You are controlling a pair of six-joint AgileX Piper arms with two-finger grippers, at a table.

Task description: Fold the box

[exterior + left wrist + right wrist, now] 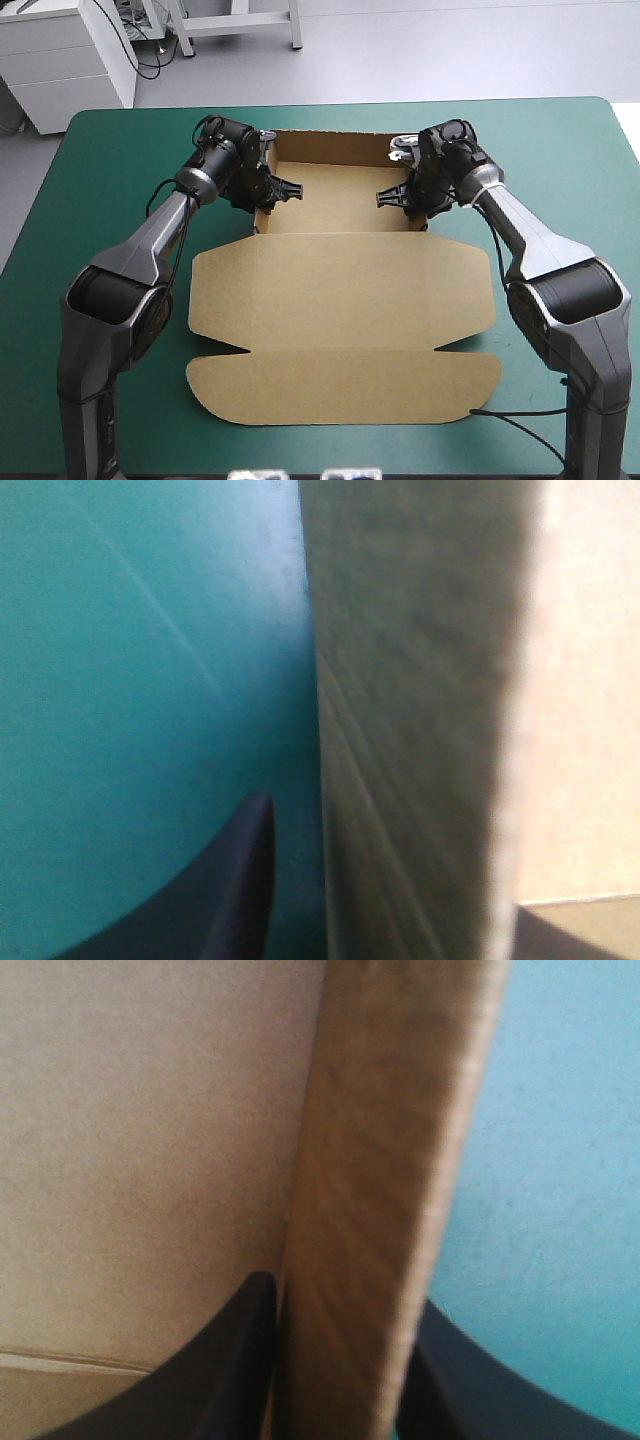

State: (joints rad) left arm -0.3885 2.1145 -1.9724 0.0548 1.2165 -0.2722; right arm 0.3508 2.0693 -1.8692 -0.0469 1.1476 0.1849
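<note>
The brown box [340,290] lies mid-table as an open tray at the far side, with its lid and front flap flat toward the near edge. My left gripper [268,190] straddles the tray's left wall [410,720], one black finger [240,880] on the teal-green outside and the other inside. It is shut on that wall. My right gripper [412,197] straddles the right wall [390,1180] in the same way, a black finger [240,1350] inside the tray and one outside. It is opening. The far wall [330,145] stands upright.
Bare teal-green cover [110,180] shows on both sides of the box and along the table's near edge [330,450]. The flat lid reaches close to the near edge.
</note>
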